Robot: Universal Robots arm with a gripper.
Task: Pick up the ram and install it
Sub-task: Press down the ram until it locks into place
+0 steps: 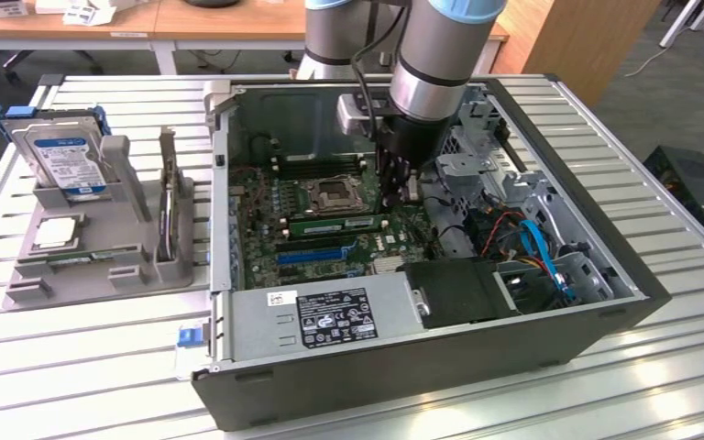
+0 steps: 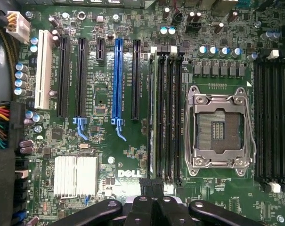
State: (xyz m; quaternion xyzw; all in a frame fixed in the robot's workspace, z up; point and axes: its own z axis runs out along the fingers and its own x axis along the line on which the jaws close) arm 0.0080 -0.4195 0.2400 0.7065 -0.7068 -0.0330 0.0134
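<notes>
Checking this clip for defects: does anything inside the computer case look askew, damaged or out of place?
Nothing stands out. The ram stands straight near the empty processor socket, with the shut fingers at one end of it.

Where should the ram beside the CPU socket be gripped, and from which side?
Pinch the ram by its two flat faces at mid-length, on the exposed top edge, coming straight down from above. It stands on edge among close-set slots, so only that thin edge looks free.
</notes>
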